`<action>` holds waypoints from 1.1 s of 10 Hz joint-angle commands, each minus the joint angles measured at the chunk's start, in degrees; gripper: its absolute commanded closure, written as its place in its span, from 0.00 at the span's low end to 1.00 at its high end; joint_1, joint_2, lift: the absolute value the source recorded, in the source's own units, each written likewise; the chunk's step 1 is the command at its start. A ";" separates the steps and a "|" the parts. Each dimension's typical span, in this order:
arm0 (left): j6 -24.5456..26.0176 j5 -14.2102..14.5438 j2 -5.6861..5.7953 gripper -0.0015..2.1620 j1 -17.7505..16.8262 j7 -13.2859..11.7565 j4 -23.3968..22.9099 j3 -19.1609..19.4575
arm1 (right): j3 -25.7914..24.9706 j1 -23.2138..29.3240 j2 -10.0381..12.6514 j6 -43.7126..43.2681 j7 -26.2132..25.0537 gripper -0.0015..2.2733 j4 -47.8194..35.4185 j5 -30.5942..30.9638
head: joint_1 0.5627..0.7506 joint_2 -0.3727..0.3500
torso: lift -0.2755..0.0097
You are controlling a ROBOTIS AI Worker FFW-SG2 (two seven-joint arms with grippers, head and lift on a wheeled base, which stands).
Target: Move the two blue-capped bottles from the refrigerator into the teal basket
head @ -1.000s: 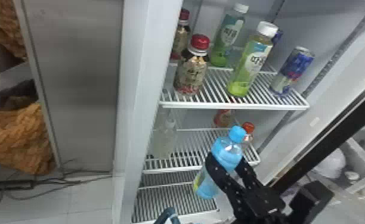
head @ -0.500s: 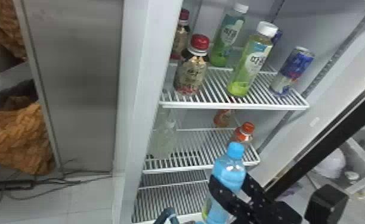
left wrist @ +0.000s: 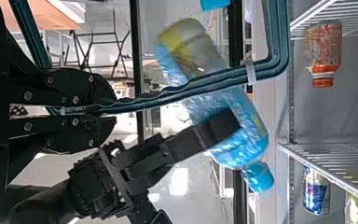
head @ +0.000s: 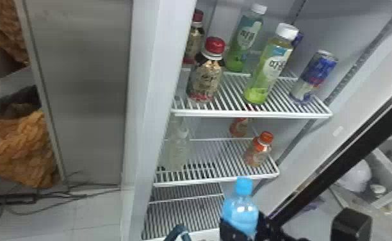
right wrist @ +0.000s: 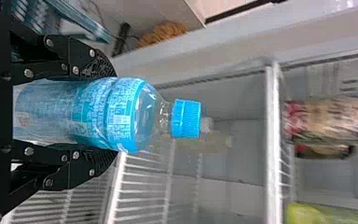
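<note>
One blue-capped bottle (head: 240, 210) sat gripped between the right end effector's (head: 242, 227) fingers, in front of the refrigerator's (head: 145, 96) lower shelves (head: 205, 181); left end effector (left wrist: 114, 111) closed on the teal basket handle (left wrist: 168, 94).

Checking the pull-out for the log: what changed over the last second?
The right gripper brought the blue-capped bottle lower in the head view and closer to upright, uncovering the orange-capped bottle. Its jaws held on throughout. The upper-shelf drinks and teal basket's handle stayed put.
</note>
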 commanded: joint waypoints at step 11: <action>0.00 0.03 -0.09 0.50 0.53 0.00 0.01 0.28 | -0.02 -6.53 -0.97 9.23 4.24 0.33 10.78 -1.74 | 0.70 0.03 | 0.44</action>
